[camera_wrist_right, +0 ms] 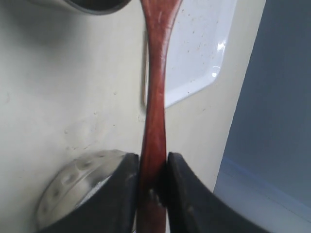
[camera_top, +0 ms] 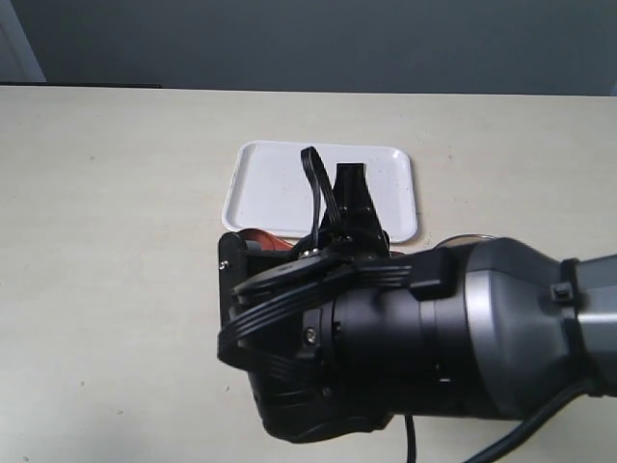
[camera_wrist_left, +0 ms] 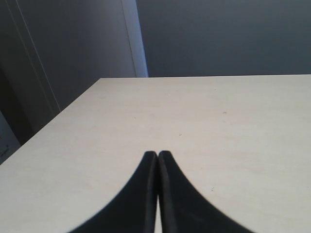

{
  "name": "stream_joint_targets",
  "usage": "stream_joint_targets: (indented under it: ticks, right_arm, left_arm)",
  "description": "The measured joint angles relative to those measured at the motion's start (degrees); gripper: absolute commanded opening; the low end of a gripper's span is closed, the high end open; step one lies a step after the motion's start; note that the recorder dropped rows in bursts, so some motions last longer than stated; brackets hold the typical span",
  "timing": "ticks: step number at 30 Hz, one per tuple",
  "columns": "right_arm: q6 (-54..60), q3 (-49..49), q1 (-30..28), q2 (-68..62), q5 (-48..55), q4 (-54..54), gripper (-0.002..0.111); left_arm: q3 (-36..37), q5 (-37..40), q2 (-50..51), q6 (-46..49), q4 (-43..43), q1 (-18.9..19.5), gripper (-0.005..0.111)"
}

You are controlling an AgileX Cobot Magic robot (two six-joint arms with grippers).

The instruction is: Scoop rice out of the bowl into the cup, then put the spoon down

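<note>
Two fingers of the right gripper pinch the wooden spoon by its handle, leaving reach ahead for scooping; the left gripper sits closed, empty.

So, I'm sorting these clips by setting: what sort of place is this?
Likely a lab test bench, not a kitchen: pale beige tabletop, plain grey wall, black robot arm near a white rectangular tray.
</note>
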State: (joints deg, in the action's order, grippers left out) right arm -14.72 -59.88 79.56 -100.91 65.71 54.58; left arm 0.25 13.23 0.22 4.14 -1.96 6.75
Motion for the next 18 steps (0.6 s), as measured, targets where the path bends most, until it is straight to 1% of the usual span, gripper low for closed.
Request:
stream_joint_targets:
  ticks: [5, 13, 18]
  right_arm:
    - [-0.24, 0.11, 0.0, 0.0, 0.0, 0.14, -0.001]
    - [-1.95, 4.23, 0.0, 0.0, 0.11, 1.74, -0.001]
    - [-3.67, 4.47, 0.0, 0.0, -0.4, 3.08, -0.001]
  left_arm:
    - [0.0, 0.0, 0.0, 0.0, 0.0, 0.0, 0.0]
    - [0.0, 0.0, 0.0, 0.0, 0.0, 0.0, 0.0]
    - [0.0, 0.0, 0.0, 0.0, 0.0, 0.0, 0.0]
